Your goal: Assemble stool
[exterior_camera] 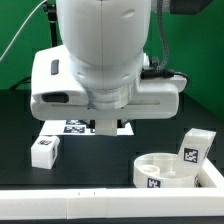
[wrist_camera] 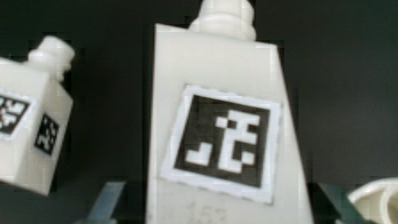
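1. Arm (exterior_camera: 105, 50) fills most of the exterior view, a big white housing hanging over the middle of the table (exterior_camera: 95, 172).
2. Table is black, and a long white rail (exterior_camera: 70, 206) runs along its near edge.
3. Seat (exterior_camera: 165, 172) is the white ring lying flat on the table, over on the exterior view's right and close to the rail.
4. Marker board (exterior_camera: 72, 127) lies flat right under the arm, which hides part of it.
5. Right leg (exterior_camera: 196, 148) sits tilted against the far side of the seat with its tag facing the camera. Can't tell if it's in a socket or just leaning there.
6. Left leg (exterior_camera: 43, 150) lies by itself on the table on the exterior view's left, well apart from the seat.
7. Centre leg (wrist_camera: 222, 120) fills the wrist view, with a big tag on its face and the peg at the far end. A second leg (wrist_camera: 36, 110) lies well off to one side, not touching.
8. Gripper (exterior_camera: 105, 125) (wrist_camera: 222, 202) points down at a slant over the marker board. Its dark fingers (wrist_camera: 114, 200) sit either side of the centre leg's near end, and they're squeezing it.
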You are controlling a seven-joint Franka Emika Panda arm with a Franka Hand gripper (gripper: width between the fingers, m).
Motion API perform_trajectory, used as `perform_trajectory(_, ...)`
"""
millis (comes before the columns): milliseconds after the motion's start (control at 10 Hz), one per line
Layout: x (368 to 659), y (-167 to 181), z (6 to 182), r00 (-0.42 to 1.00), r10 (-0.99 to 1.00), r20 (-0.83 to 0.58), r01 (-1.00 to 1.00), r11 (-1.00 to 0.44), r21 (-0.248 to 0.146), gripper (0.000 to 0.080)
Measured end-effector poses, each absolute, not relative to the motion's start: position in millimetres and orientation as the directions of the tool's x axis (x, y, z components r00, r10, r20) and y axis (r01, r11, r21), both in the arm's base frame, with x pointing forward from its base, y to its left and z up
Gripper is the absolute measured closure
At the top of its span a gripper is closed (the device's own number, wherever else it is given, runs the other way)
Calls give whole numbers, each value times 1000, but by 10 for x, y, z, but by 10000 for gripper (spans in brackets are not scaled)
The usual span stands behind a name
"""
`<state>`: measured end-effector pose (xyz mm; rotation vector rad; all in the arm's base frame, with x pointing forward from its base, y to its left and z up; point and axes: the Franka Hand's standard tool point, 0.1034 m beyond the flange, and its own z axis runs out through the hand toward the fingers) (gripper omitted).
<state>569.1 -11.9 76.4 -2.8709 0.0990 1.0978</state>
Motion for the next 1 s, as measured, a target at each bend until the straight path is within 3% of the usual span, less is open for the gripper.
perform_trajectory(200, 5752, -131, 753, 764, -39, -644, -83, -996, -39, 473)
perform_trajectory(300, 5936, -142, 792, 839, -45, -542, -78, -996, -38, 473)
perform_trajectory(700, 6150, -60, 1066, 966, -54, -252, -66, -997, -36, 473)
perform_trajectory(1000, 6240, -106, 1056, 997, -68, -23, -68, -997, -20, 473)
